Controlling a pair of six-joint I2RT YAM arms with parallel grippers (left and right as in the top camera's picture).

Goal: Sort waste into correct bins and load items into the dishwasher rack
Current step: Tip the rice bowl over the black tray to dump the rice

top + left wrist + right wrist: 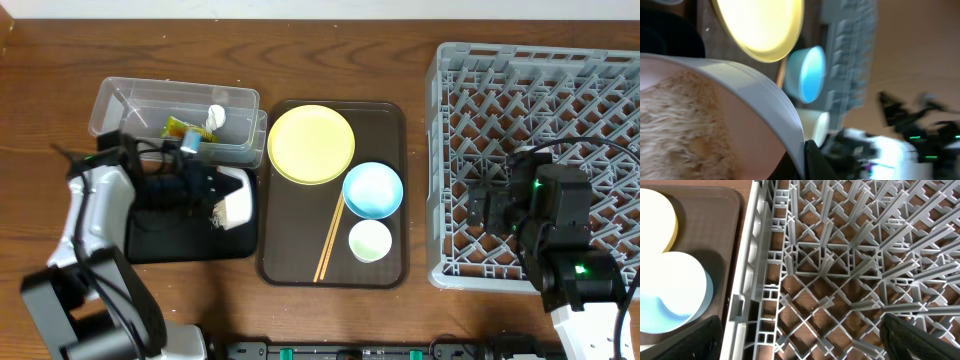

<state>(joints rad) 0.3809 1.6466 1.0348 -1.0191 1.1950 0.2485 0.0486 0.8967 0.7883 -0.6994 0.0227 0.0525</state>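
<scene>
At frame left your left gripper (212,190) is clamped on the rim of the white bowl (238,200), tipped over the black tray (180,245) with food scraps (680,125) clinging inside. Step judged as emptying: steepen the tilt with the bowl's mouth well within the tray's edges, so nothing lands on the table (40,60) or in the clear tub (130,100). At frame right your right gripper (488,205) hangs over the dishwasher rack (560,90), jaws apart and empty

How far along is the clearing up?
Done: wrapper and tissue in the clear tub. In hand: the left gripper holds the white bowl, rice inside, over the black tray. Left: plate, blue bowl, cup and chopsticks sit on the brown tray, none in the rack.
</scene>
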